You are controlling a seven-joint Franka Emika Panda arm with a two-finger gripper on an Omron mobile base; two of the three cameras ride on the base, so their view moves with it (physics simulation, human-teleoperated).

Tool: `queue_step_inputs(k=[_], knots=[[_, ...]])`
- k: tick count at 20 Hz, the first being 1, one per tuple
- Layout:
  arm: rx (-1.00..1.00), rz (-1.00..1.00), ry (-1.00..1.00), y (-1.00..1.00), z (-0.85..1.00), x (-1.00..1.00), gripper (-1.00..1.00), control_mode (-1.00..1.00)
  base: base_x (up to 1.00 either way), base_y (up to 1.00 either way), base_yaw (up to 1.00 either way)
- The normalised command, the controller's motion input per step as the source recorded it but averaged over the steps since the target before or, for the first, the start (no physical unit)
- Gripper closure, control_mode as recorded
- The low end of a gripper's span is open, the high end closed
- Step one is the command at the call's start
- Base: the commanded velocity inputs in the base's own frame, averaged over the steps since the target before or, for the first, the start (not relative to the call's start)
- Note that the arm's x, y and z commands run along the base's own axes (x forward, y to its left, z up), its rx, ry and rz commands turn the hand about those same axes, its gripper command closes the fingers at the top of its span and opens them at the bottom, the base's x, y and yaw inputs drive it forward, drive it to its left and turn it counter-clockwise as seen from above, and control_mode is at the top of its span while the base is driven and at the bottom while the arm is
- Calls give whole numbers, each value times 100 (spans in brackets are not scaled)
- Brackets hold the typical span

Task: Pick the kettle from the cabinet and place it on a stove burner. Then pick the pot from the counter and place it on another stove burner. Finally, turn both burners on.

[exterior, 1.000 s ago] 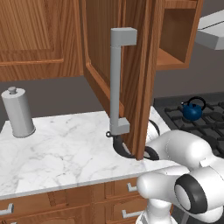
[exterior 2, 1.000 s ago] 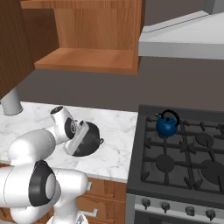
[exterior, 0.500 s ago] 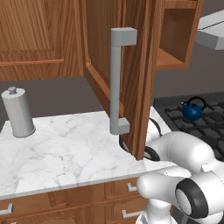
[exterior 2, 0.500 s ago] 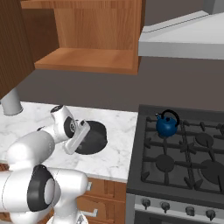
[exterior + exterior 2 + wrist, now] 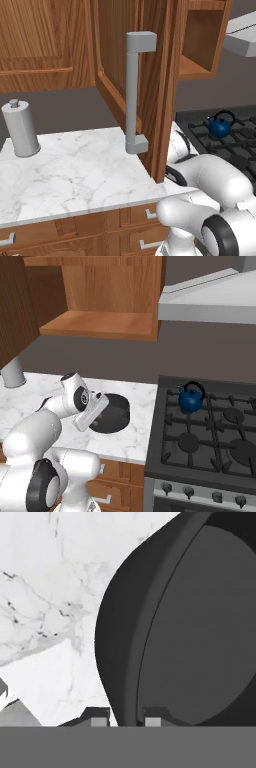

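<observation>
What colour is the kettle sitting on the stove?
Glossy blue, with a black handle; the kettle shows best in the right base view.

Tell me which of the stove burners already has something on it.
The back-left burner, the rear one nearest the counter: the blue kettle stands on its grate. The other stove burners show bare black grates.

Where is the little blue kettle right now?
The kettle sits on the back left burner of the stove, under the hood, right of the counter where the pot is.
</observation>
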Motion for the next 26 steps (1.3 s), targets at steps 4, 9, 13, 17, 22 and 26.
queue_step_inputs(k=[4, 9, 13, 17, 22, 26], knots=[[0, -19, 0, -25, 29, -6, 100, -100, 0, 0, 0], [-1, -20, 0, -21, 27, -7, 100, -100, 0, 0, 0], [-2, -19, 0, -16, 19, -10, 100, -100, 0, 0, 0], [-2, -19, 0, -15, 16, -14, 100, -100, 0, 0, 0], [-3, -18, 0, -14, 16, -18, 100, -100, 0, 0, 0], [-5, -17, 0, -13, 17, -19, 100, -100, 0, 0, 0]])
